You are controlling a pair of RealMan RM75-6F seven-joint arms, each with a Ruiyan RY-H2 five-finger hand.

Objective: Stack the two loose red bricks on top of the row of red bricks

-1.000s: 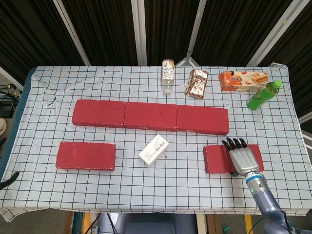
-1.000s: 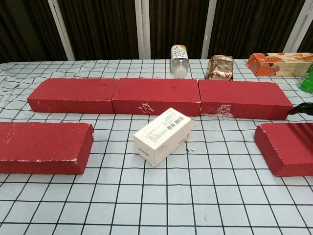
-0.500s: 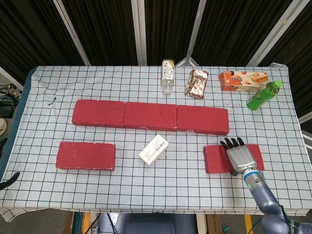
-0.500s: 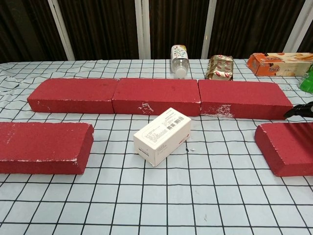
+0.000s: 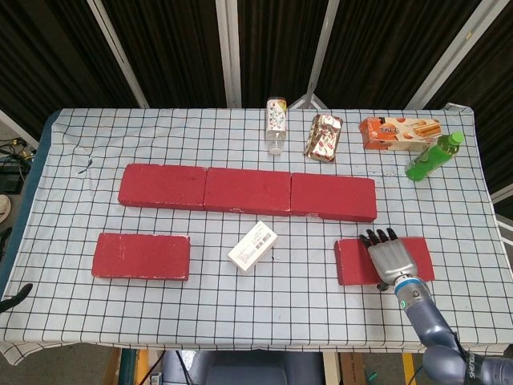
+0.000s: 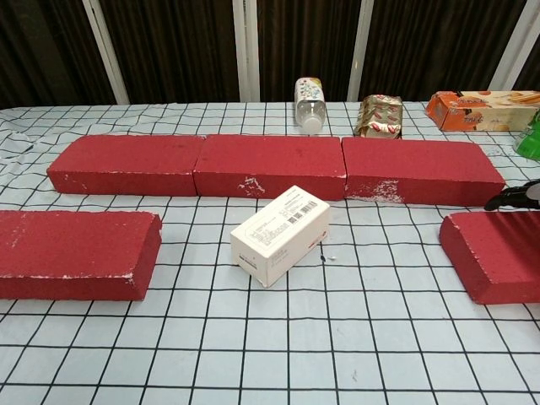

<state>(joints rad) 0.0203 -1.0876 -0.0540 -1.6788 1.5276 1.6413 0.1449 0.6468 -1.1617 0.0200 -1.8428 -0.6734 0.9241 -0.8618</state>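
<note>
A: Head view, changes? Right hand (image 5: 392,258) has drawn slightly nearer over the right loose brick (image 5: 383,261); fingers lie along its top, grasp cannot be told.

B: Progress? None stacked. Left loose brick (image 5: 141,256) lies before the row of bricks (image 5: 247,191), untouched.

A: Chest view? Dark fingertips (image 6: 513,197) at the right loose brick's (image 6: 494,251) far edge.

B: Left hand? Fingertips just seen at the head view's left edge.

Bright, even overhead light; soft shadows, sharp focus throughout.
</note>
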